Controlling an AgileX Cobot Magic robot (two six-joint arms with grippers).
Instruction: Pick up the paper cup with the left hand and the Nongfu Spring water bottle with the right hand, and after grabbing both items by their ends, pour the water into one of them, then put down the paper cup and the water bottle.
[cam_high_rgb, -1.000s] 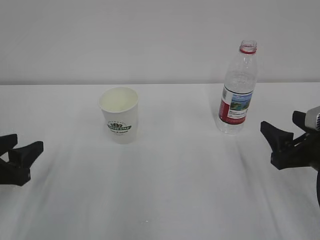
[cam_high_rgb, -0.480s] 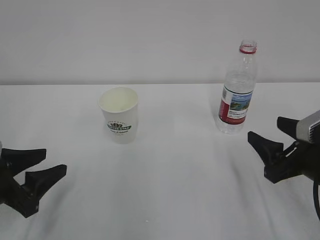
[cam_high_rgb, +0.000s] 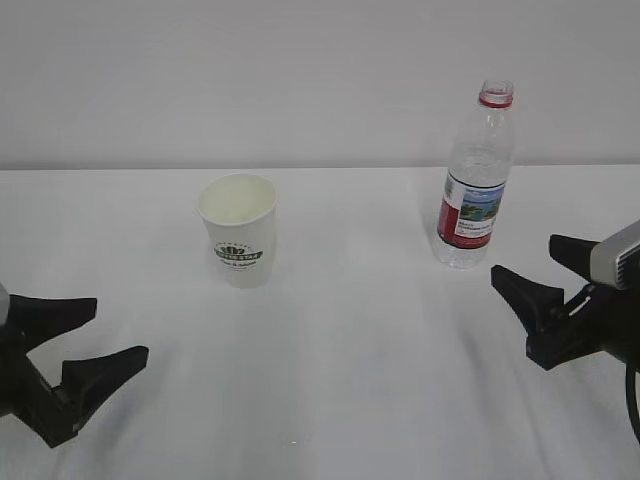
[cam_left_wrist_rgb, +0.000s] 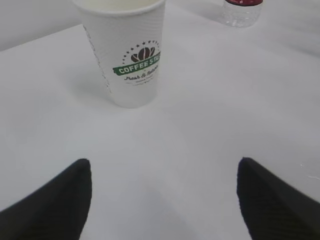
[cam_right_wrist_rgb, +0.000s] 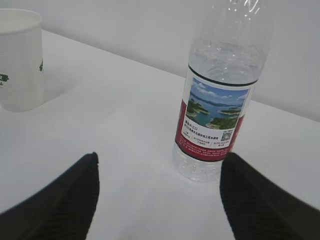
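Although both arms are aimed at their targets, nothing has been picked up yet, so the whole task appears to lie ahead. The paper cup (cam_high_rgb: 238, 230) stands upright on the white table (cam_high_rgb: 350, 380), left of centre, its logo facing the camera, and looks empty. The water bottle (cam_high_rgb: 476, 178) stands uncapped, well apart from the cup at about its 3 o'clock, with clear water (cam_right_wrist_rgb: 222, 51) inside. The left gripper (cam_high_rgb: 72, 345) sits at roughly 7 o'clock from the cup, its jaws spread wide and holding nothing; in its wrist view the cup is framed between the fingers but well ahead of them. The right gripper (cam_high_rgb: 545, 268) waits near the bottle at about its 4 o'clock, jaws also wide and empty. Left to do, judging from this: closing in, grasping both, pouring, and setting them down.
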